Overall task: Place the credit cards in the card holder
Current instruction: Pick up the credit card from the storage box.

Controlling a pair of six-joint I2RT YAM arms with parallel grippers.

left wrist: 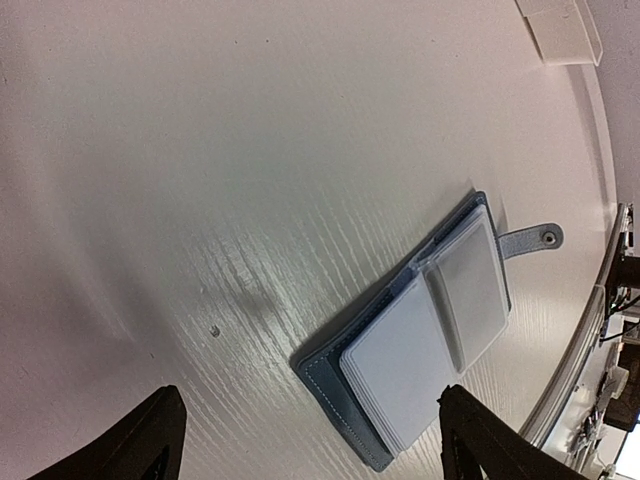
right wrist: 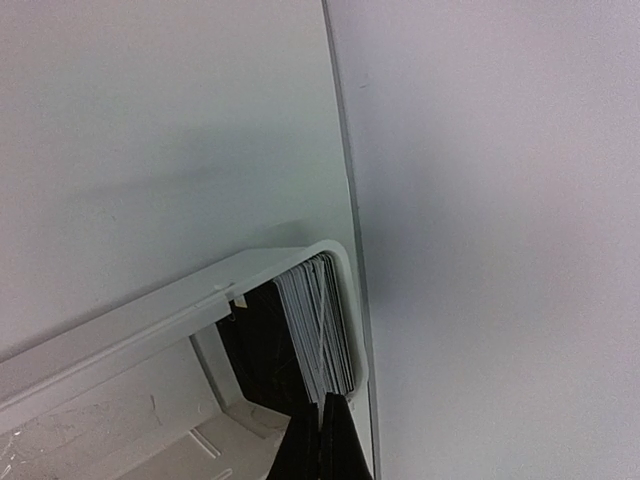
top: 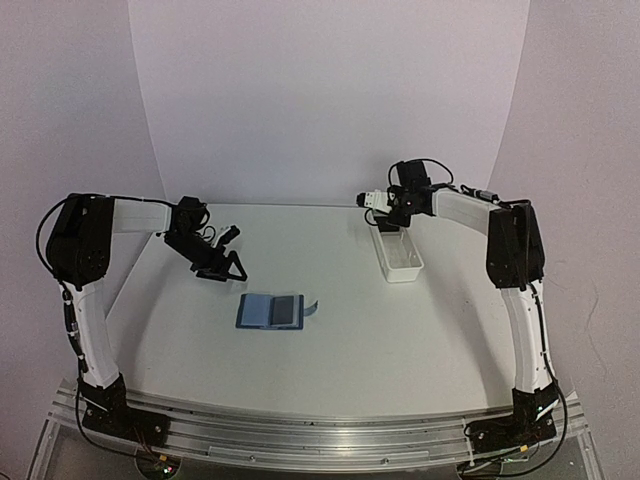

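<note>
Two robot arms over a white counter [top: 400,350]: the right hand [right wrist: 320,450] at a tray of cards, the left hand [left wrist: 310,445] above an open blue card holder [top: 270,311].

The right hand's fingers are pressed together, tips at the edge of the credit cards [right wrist: 318,325], a stack standing on edge in the far end of a long white tray [right wrist: 130,335]. Whether a card is caught between them I cannot tell. The left hand is spread wide, holding nothing, and hangs just beyond the card holder on its far left. The counter is glossy white with faint grain, backed by a curved pale wall [top: 330,100]. The card holder lies open and flat near the counter's middle with its clear sleeves up. Its long axis runs left to right and its snap tab [top: 312,305] points right, toward the tray.
</note>
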